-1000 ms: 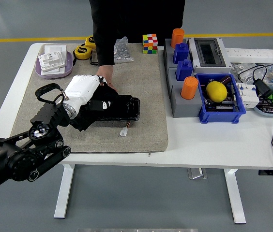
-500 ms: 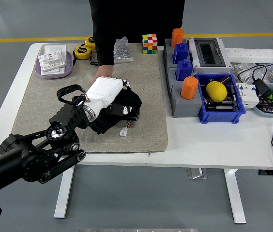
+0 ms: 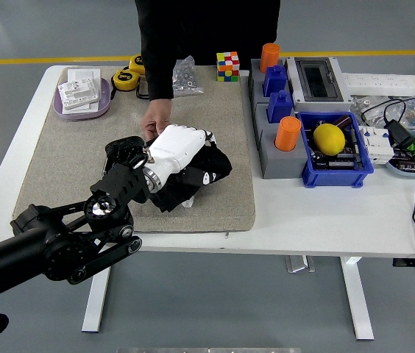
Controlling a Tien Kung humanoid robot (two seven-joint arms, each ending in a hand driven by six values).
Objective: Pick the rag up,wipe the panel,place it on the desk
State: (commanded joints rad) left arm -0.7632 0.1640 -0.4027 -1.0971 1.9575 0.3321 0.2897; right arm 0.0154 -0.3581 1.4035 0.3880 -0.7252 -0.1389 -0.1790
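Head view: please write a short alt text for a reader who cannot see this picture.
The left robot hand presses a black rag on a panel lying on a grey mat, while a person's hand steadies the panel's far side. To the right stand a grey rack with orange cups and a blue bin.

A workshop: grey floor with yellow line [image 3: 60,60], parts bin [image 3: 336,170], tape measures [image 3: 126,78].

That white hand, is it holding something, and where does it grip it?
The left hand presses down on a black rag, bunched over the panel, gripping its upper left part. A person's hand steadies things behind.
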